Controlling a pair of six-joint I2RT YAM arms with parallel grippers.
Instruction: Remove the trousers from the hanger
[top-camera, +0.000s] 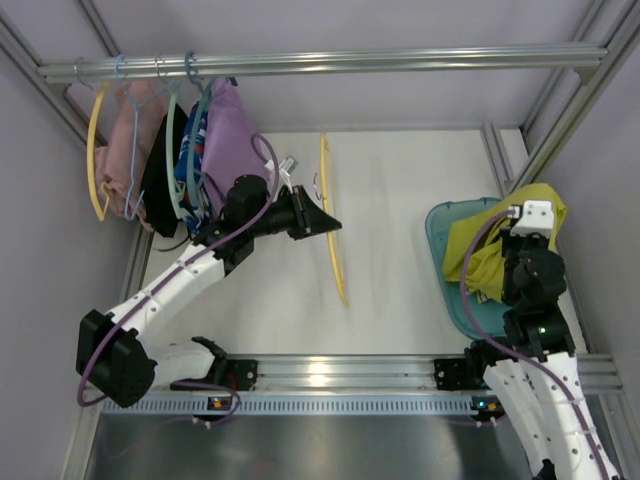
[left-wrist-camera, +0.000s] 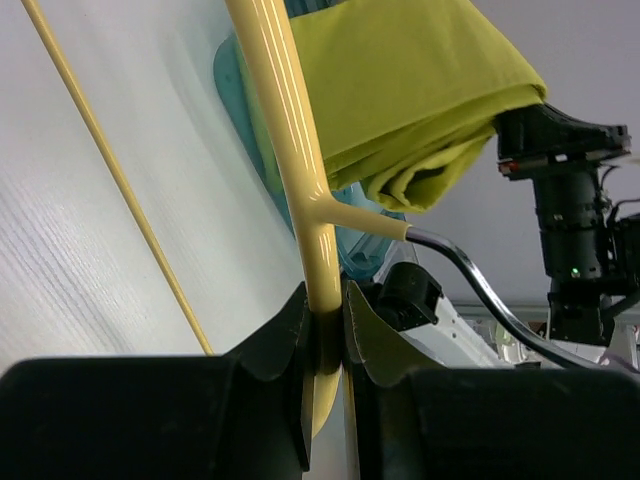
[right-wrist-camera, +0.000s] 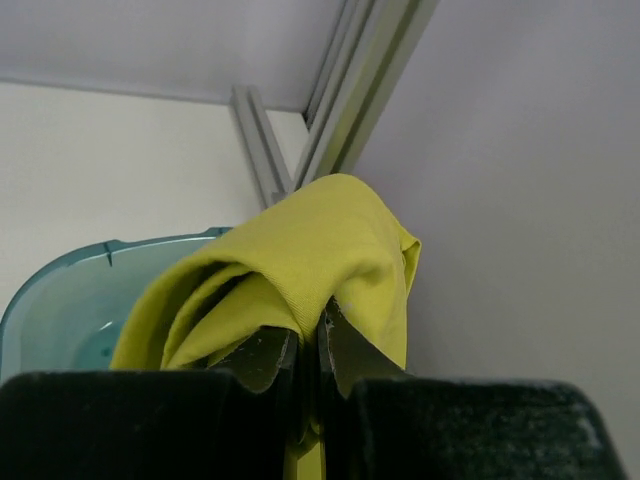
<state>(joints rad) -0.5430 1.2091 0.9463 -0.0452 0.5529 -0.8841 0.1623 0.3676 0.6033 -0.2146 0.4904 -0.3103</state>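
Two grips are in place. Nearest us, our right gripper (right-wrist-camera: 310, 335) is clamped on the bunched yellow-green trousers (right-wrist-camera: 300, 250), held over the teal basin (right-wrist-camera: 60, 300) at the right side of the table (top-camera: 400, 200). Farther in, our left gripper (left-wrist-camera: 325, 300) pinches the bare yellow hanger (left-wrist-camera: 288, 120) beside its hook (left-wrist-camera: 440, 241), mid-table. Beyond, we see garments (top-camera: 230, 130) hanging from the rail (top-camera: 350, 62).

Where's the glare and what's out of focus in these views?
Top view: glare on the near rail. Left wrist view: glossy streaks along the hanger; the left gripper is dark and soft. Right wrist view: the right gripper is dark, the trousers sharp.
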